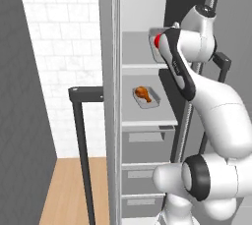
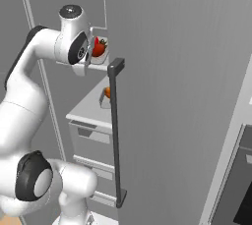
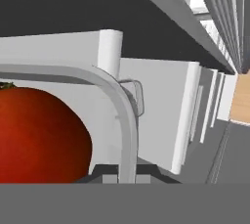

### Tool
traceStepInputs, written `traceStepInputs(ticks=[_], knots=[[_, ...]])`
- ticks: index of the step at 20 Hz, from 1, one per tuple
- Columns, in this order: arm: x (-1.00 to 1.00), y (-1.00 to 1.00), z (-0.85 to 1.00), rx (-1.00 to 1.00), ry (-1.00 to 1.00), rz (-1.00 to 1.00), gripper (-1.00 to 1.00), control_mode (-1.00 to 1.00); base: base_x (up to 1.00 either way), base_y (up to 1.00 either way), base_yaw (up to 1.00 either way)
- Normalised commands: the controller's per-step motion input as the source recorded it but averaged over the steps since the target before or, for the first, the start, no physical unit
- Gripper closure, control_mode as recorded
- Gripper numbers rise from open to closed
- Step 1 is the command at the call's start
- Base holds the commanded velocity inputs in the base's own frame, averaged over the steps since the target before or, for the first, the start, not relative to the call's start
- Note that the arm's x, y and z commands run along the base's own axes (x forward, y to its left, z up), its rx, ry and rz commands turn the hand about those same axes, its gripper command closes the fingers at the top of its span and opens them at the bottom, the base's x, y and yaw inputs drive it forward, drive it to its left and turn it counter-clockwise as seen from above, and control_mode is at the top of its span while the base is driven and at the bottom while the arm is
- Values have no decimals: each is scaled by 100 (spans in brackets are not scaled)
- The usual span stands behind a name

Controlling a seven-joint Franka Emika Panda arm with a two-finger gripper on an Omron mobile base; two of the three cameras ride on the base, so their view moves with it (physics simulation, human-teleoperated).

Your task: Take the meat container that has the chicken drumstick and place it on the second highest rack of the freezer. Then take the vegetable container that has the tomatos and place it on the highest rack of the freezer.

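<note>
My arm (image 1: 216, 106) was white with dark joints. The tomatos (image 3: 39, 135) showed deep glossy red — a green stem at the edge. The chicken drumstick (image 1: 142, 93) was orange-brown in a pale grey container (image 1: 153, 102). The freezer (image 2: 177, 71) was flat grey — its handle (image 2: 115, 130) dark. White tiled wall (image 1: 64, 47), light wood floor (image 1: 69, 189).

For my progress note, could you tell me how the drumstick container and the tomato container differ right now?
The drumstick container rests free on the second highest rack; the tomato container is at the highest rack, its rim pinched by the shut gripper. One holds an orange-brown drumstick, the other red tomatoes. Both are shallow grey trays.
</note>
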Motion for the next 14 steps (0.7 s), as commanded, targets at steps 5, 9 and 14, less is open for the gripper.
traceStepInputs(ticks=[5, 9, 14], knots=[[72, 0, -8, 0, 0, 0, 100, -100, 0, 0, 0], [56, 0, -29, 0, 0, 0, 100, -100, 0, 0, 0], [54, 0, -18, 0, -2, 0, 100, -100, 0, 0, 0]])
